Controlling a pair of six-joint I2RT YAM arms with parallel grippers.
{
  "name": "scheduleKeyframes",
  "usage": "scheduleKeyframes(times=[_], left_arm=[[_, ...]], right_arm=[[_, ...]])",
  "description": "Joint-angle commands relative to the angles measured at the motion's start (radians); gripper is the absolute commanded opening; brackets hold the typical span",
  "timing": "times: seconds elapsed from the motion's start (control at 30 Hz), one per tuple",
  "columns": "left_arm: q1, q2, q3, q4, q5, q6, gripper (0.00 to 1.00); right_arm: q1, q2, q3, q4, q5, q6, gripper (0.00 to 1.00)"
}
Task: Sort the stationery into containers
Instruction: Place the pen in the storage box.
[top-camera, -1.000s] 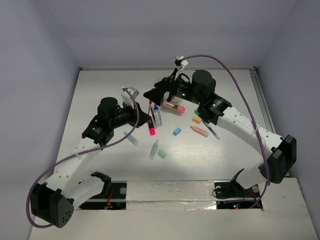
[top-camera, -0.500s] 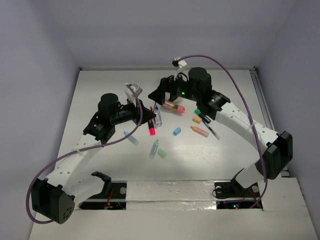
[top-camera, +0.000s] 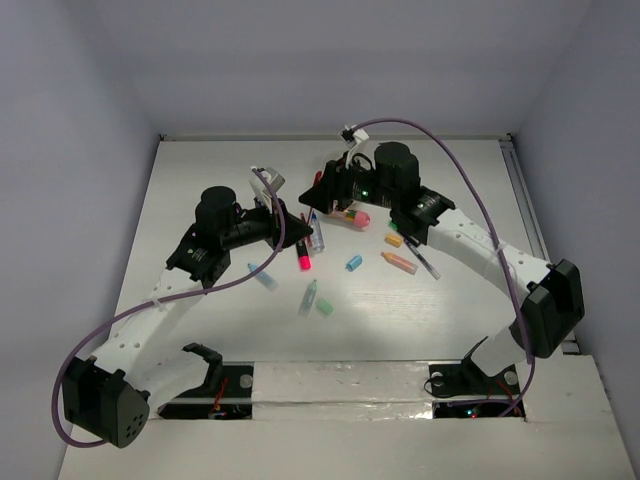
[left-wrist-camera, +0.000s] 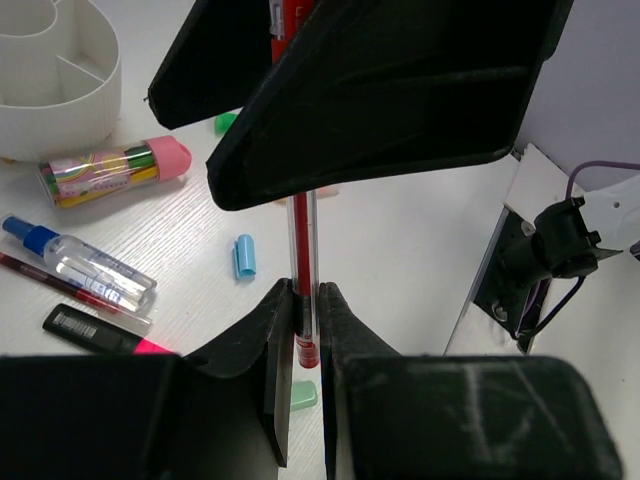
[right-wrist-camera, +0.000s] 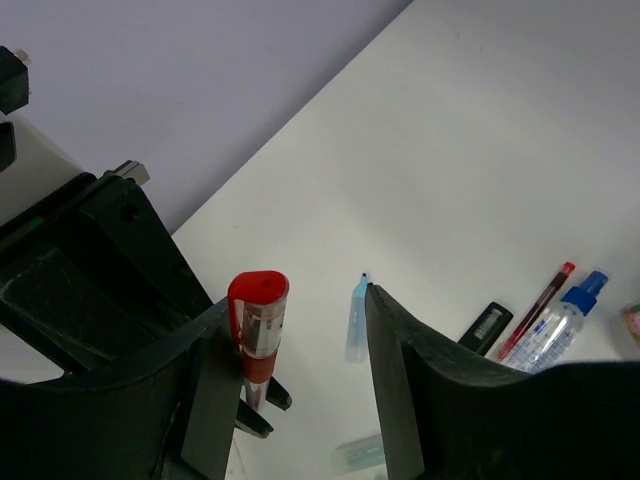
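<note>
**Left wrist view: red pen held off the table**

Item: red pen (left-wrist-camera: 303, 250), clear barrel, red cap. It is raised above the table (left-wrist-camera: 400, 230), outside the divided white cup (left-wrist-camera: 70, 125).

Holder: left gripper (left-wrist-camera: 305, 295), fingers pinched onto the pen's lower barrel.

Right gripper (right-wrist-camera: 292, 310): jaws spread, one on each side of the capped end, the cap just beside one finger.

On the table near the cup: pink-capped tube (left-wrist-camera: 115, 170), blue-capped bottle (left-wrist-camera: 85, 268), loose blue cap (left-wrist-camera: 244, 256), black-and-pink marker (left-wrist-camera: 100, 331).
</note>
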Motion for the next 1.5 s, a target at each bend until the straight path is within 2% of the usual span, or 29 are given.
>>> scheduleKeyframes(times=[0.0, 0.03, 0.1, 0.13, 0.3, 0.4, 0.43, 0.47, 0.53, 0.63, 0.77, 0.93, 1.17, 1.47], left_arm=[[-0.004, -0.006, 0.033, 0.054, 0.022, -0.002, 0.00], [-0.004, -0.004, 0.033, 0.052, 0.024, -0.002, 0.00], [-0.004, -0.005, 0.031, 0.051, 0.021, -0.002, 0.00], [-0.004, -0.005, 0.030, 0.052, 0.021, 0.000, 0.00], [-0.004, -0.009, 0.022, 0.058, 0.012, 0.001, 0.00], [-0.004, -0.002, 0.020, 0.057, -0.005, 0.001, 0.23], [-0.004, -0.002, 0.020, 0.054, -0.011, 0.003, 0.42], [-0.004, -0.004, 0.020, 0.051, -0.019, 0.006, 0.52], [-0.004, -0.010, 0.020, 0.035, -0.051, 0.018, 0.85], [-0.004, -0.033, 0.013, 0.028, -0.106, 0.031, 0.99], [-0.004, -0.074, 0.002, 0.017, -0.203, 0.040, 0.99], [-0.004, -0.091, 0.002, -0.012, -0.298, 0.044, 0.99], [-0.004, -0.114, -0.006, -0.008, -0.288, 0.044, 0.99], [-0.004, -0.117, -0.013, 0.003, -0.252, 0.034, 0.99]], right_arm=[[0.002, -0.033, -0.006, 0.082, -0.013, 0.013, 0.54], [0.002, -0.034, -0.011, 0.090, -0.011, 0.013, 0.52], [0.002, -0.037, -0.018, 0.094, -0.008, 0.014, 0.36], [0.002, -0.038, -0.023, 0.096, 0.002, 0.016, 0.24], [0.002, -0.057, -0.037, 0.117, 0.059, 0.016, 0.05], [-0.008, -0.058, -0.035, 0.129, 0.102, 0.007, 0.00], [-0.008, -0.055, -0.031, 0.126, 0.137, 0.003, 0.00], [-0.008, -0.050, -0.028, 0.126, 0.159, -0.003, 0.00], [-0.021, -0.050, -0.035, 0.142, 0.223, -0.010, 0.00], [-0.087, -0.046, -0.040, 0.165, 0.288, -0.007, 0.00], [-0.196, -0.023, -0.076, 0.229, 0.369, 0.032, 0.00], [-0.282, 0.119, -0.057, 0.269, 0.556, 0.016, 0.00], [-0.324, 0.313, 0.063, 0.278, 0.616, 0.017, 0.00], [-0.333, 0.371, 0.111, 0.291, 0.644, 0.025, 0.00]])
